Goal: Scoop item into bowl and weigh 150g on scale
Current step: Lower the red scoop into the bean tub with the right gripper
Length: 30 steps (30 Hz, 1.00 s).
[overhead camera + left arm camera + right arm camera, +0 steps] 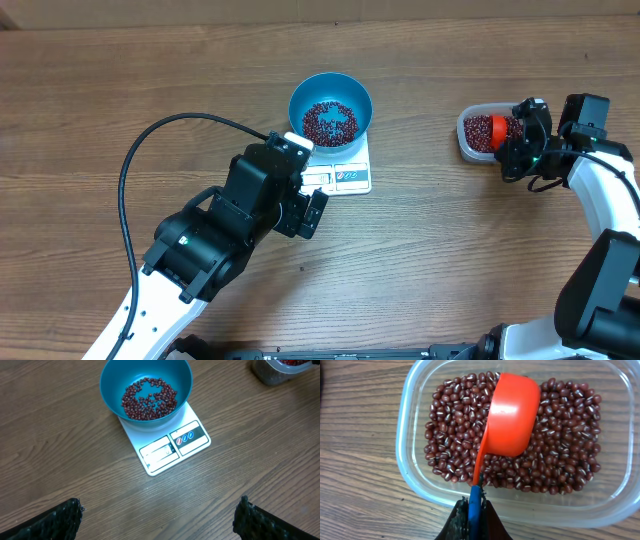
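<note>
Nearest, at the bottom of the left wrist view, the left gripper (pixel 159 510) hangs with its jaws spread wide and nothing between them, only bare table (pixel 60 460) under it, and it is well short of the scale (pixel 165 452) above it in the frame. The scale lies flat and white, with its display window and label panel along the near edge, and the blue bowl (pixel 111 390) sits on its far half. A thin layer of beans (pixel 150 399) covers the bowl's bottom in a loose patch, and the blue floor shows through in spots, so some scooping has been done, but by my reckoning plenty is left. Farther off, at the right edge of the overhead view, the right gripper (pixel 475 512) has its jaws pressed together on the thin handle of an orange scoop (pixel 512 415), which hangs over a clear plastic tub (pixel 407 450) well stocked with more beans (pixel 560 460). It looks to me as if another scoop is being fetched, with the carry to the bowl and the pour yet to come. The numbers on the display are too washed out to read, so I cannot tell how near the target weight is. The scoop shows only its smooth outer shell, so I cannot say whether it holds any beans. The tub's right end is cut off by the frame.
</note>
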Available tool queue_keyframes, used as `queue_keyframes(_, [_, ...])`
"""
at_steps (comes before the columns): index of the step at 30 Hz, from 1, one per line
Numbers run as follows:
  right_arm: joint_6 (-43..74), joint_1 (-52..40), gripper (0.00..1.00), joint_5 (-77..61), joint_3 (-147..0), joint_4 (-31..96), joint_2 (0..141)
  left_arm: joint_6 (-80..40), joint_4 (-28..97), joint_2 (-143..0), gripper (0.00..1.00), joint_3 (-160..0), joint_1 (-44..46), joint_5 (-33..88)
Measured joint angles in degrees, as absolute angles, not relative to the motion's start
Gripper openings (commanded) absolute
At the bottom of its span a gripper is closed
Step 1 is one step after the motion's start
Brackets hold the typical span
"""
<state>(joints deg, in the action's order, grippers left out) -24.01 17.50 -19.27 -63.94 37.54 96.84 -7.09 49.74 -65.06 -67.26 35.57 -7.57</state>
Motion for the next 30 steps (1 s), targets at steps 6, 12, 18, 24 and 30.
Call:
queue_keyframes(6, [-24.01,17.47,0.04,-21.19,-63.94,37.50,97.03,-7.09,49.76,-65.06,1.00,-67.24,35.57,-7.55])
queue_keyframes(12, [-24.01,17.50,0.04,-22.46,-63.94,37.54,97.25,-7.09,49.74,-65.06,1.00,-67.26,35.57,-7.57])
queue_keyframes(18, [-24.05,18.11,0.04,-24.71,-63.94,37.60,97.58,-7.07,49.76,-65.06,0.99,-67.26,35.57,-7.55])
queue_keyframes(24, [-24.01,20.18,0.04,-27.83,-63.94,38.59,98.04,-7.07,49.74,-65.06,1.00,-67.26,35.57,-7.55])
queue_keyframes(30, [-23.99,20.69,0.04,-29.85,-63.94,39.16,98.10,-7.07,49.76,-65.06,0.99,-67.26,35.57,-7.55])
